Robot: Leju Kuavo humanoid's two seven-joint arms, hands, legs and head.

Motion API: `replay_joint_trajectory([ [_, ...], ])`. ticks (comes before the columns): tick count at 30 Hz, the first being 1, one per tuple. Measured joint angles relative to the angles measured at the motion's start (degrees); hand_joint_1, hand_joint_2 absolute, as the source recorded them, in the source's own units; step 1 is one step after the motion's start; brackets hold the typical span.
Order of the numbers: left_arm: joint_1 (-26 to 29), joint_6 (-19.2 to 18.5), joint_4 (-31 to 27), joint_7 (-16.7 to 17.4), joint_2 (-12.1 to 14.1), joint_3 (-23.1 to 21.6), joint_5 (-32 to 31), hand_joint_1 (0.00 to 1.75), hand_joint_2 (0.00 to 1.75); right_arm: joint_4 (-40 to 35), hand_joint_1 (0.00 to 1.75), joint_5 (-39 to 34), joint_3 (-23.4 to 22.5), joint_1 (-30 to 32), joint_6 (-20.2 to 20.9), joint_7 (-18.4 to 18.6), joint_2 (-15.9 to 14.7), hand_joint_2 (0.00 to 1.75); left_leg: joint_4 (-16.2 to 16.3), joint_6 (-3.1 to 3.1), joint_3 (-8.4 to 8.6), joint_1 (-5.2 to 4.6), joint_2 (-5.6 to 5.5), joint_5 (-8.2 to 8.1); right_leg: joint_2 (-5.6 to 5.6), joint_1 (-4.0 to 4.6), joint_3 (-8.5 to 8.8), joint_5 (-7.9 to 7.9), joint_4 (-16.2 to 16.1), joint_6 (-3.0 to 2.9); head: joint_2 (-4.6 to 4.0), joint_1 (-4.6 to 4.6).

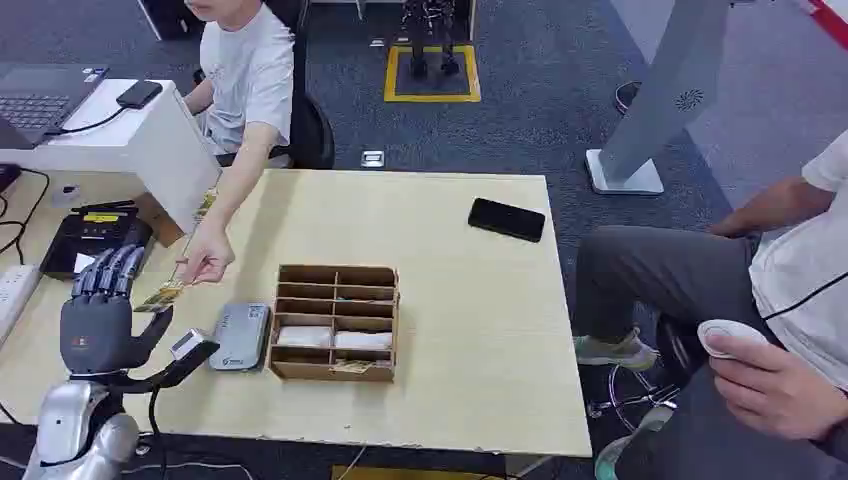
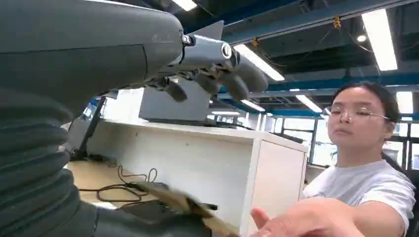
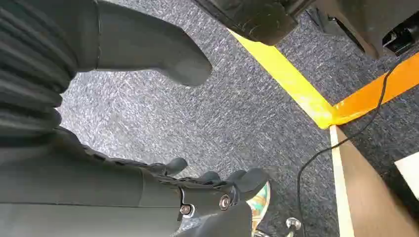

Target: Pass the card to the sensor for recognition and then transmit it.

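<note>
Card reader (image 1: 90, 240) sat at the far left of the table (image 1: 470, 330), dark, near a white power strip (image 1: 15, 290). Left hand (image 1: 100, 318) was raised just in front of it, fingers close together and upright, thumb out to the side. Card (image 1: 160, 296) lay between thumb and fingers, its far end pinched by a person's hand (image 1: 208, 258); whether the robot had any grip on it I could not tell. Grey sensor box (image 1: 240, 337) lay next, then a wooden divider box (image 1: 336, 322). Right hand (image 3: 197, 192) hung over carpet, fingers loosely apart, holding nothing. Handover judged under way: thumb should settle firmly on the card's flat before any pull.
</note>
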Motion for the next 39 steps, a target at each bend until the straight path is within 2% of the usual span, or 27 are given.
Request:
replay_joint_trajectory([
  [15,0.0,0.1,0.0,-0.8,0.1,0.0,0.9,1.75,1.75,0.0,0.00,0.1,0.0,0.0,0.0,0.0,0.0,1.75,0.0,0.00,0.00,0.00,0.00,0.00,0.00,0.00,0.00,0.00,0.0,0.00,0.00,0.00],
  [21,0.1,-0.8,0.0,-4.5,-0.1,0.0,8.4,1.75,1.75,0.0,0.00,0.2,0.0,0.0,0.0,0.0,0.0,1.75,0.0,0.00,0.00,0.00,0.00,0.00,0.00,0.00,-0.01,0.00,0.0,0.00,0.00,0.00],
  [23,0.0,-3.7,-0.4,-4.9,-0.5,0.0,12.9,1.75,1.75,0.0,0.00,0.1,-0.1,0.0,-0.1,0.0,0.0,1.75,0.0,0.00,0.00,0.00,0.00,0.00,-0.01,0.00,0.00,0.00,0.0,0.00,0.00,0.00],
  [25,-0.1,-9.7,-1.1,-4.6,-1.4,0.0,19.7,1.75,1.75,0.0,0.00,0.0,-0.1,0.0,-0.6,0.1,0.0,1.75,0.0,0.00,0.00,-0.01,-0.01,0.00,-0.01,0.00,-0.02,0.00,0.0,0.00,0.00,0.00],
  [27,-0.3,-12.3,-1.6,-4.2,-2.3,0.0,22.1,1.75,1.75,0.0,0.00,0.0,-0.2,0.0,-1.0,0.2,0.0,1.75,0.0,0.00,0.00,-0.01,0.01,0.00,0.00,0.00,-0.02,0.01,0.0,0.00,0.00,0.00],
  [29,-0.8,-15.4,-1.9,-2.5,-3.2,0.0,24.8,1.75,1.75,0.0,0.00,-0.1,-0.4,0.1,-1.2,0.5,0.0,1.75,0.0,0.00,0.00,-0.03,0.00,0.00,0.00,-0.01,-0.02,0.01,0.0,0.00,0.00,-0.02],
  [33,-2.2,-24.7,-2.0,3.4,-5.9,0.0,33.9,1.75,1.75,0.0,0.00,-0.3,-1.2,0.1,-2.1,0.8,0.3,1.75,0.0,0.00,0.00,-0.02,0.00,0.00,-0.01,-0.01,-0.01,0.01,0.0,0.00,0.00,0.00],
  [36,-2.6,-27.1,-2.0,5.2,-7.4,0.0,37.1,1.75,1.75,0.0,0.00,-0.3,-1.5,0.2,-2.6,0.8,0.4,1.75,0.0,0.00,0.00,-0.02,0.05,0.00,0.04,-0.01,-0.03,0.02,0.0,-0.01,0.00,-0.02],
  [39,-2.5,-28.0,-2.0,6.6,-8.2,0.0,37.2,1.75,1.75,0.0,0.00,-0.3,-1.7,0.2,-2.9,1.2,0.5,1.75,0.0,0.00,0.00,-0.02,0.04,0.00,0.03,-0.01,-0.05,0.01,0.0,-0.01,0.00,0.00],
])
